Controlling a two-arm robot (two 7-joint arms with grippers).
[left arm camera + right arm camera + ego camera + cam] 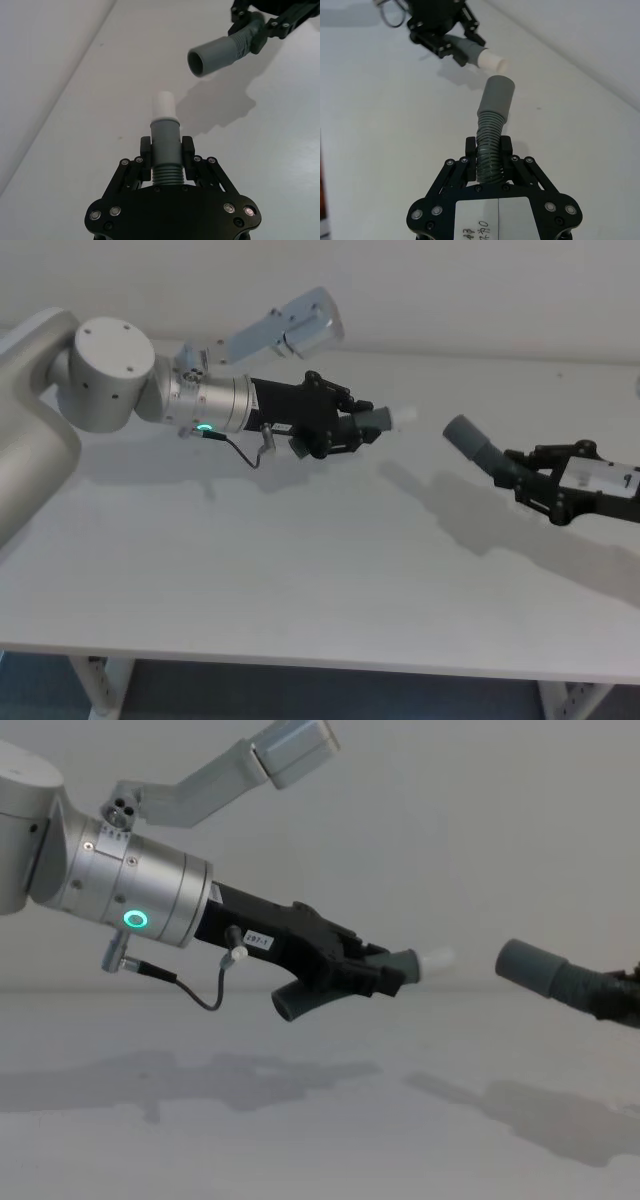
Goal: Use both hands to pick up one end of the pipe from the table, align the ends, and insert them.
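Left pincer [358, 428] clamped on the smooth grey collar of the short hose [165, 170], with the collar's end [165, 136] and white tip [164, 105] poking out ahead of the fingers and the curved tail [290, 1003] hanging below and behind the palm. Right pincer [530, 480] closed on the ribs of the long hose [488, 150], its open cuff [497, 95] standing well ahead of the fingertips. Both pieces held clear of the table [300, 570], shadows underneath.

Step in hand, by the look of it: lining up. Pick-up done, joining not yet begun. Tip and cuff facing each other across a gap in front of the left pincer, near but apart. Seen from the left wrist: cuff mouth off to one side of the tip's line and angled rather than square on, so probably not on one axis.

Next move likely calls for turning one wrist to bring both axes onto a single line, then closing the gap straight along it. Slowly, given the bendy stretch of rib ahead of the right pincer's grip and the risk of buckling or glancing off the rim.

Pose: left arm stretched out, silver wrist [170, 910] with green ring light [135, 919] slightly nose-down, aimed toward the right pincer. Right arm reaching in from the opposite side, pincer tilted slightly nose-down.
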